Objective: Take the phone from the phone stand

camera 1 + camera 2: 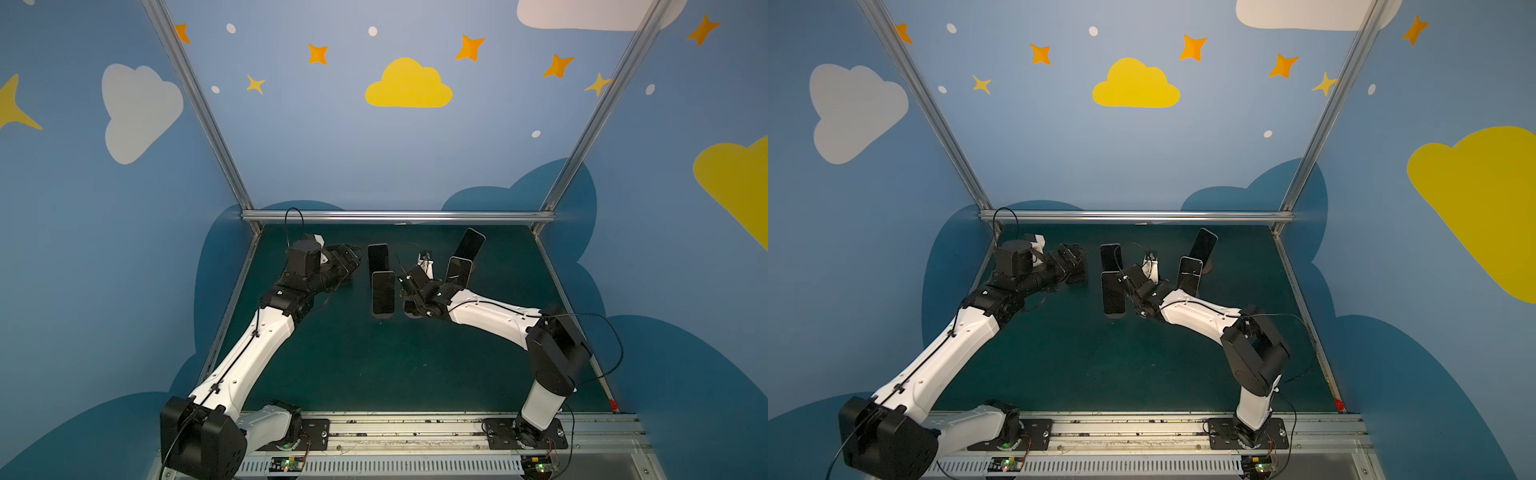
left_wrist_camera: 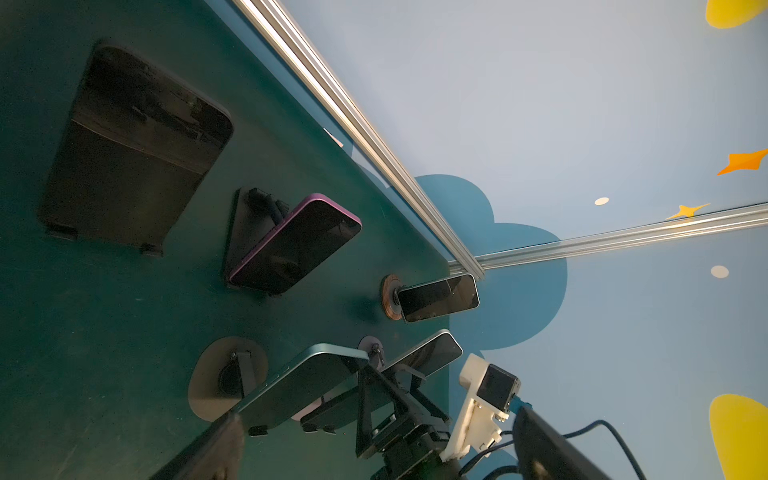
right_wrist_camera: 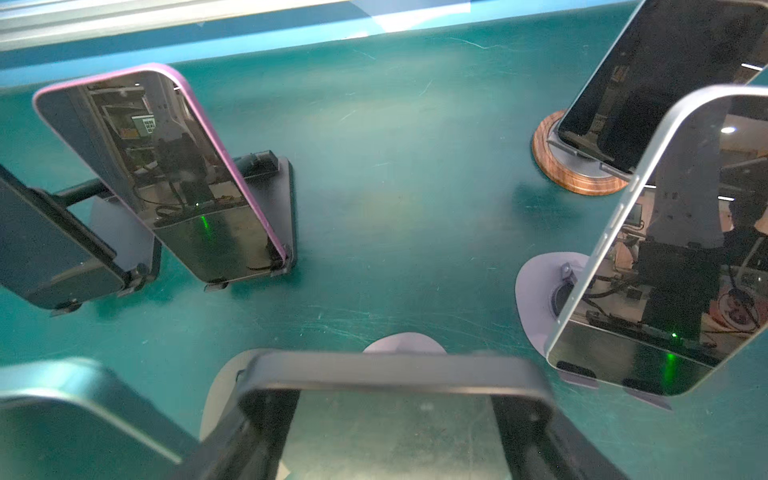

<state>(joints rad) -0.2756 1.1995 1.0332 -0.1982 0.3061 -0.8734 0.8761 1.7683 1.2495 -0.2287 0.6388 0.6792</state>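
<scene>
R gripper (image 3: 392, 432) clamped on phone (image 3: 395, 370) side edges; L gripper (image 1: 352, 266) wide open, empty; phones in stands ahead.

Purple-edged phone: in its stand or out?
In. The purple-edged phone leans back, its bottom edge seated in the lip of the black stand.

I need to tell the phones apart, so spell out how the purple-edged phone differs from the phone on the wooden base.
Rim: the purple-edged phone has a purple rim; the wooden-base phone has a greyish one.
Support: the purple-edged phone leans on a black flat-plate stand; the wooden-base phone sits on a round wooden base.
Place: the purple-edged phone stands left of the wooden-base phone in both top views.
Both have dark screens and lean back.
</scene>
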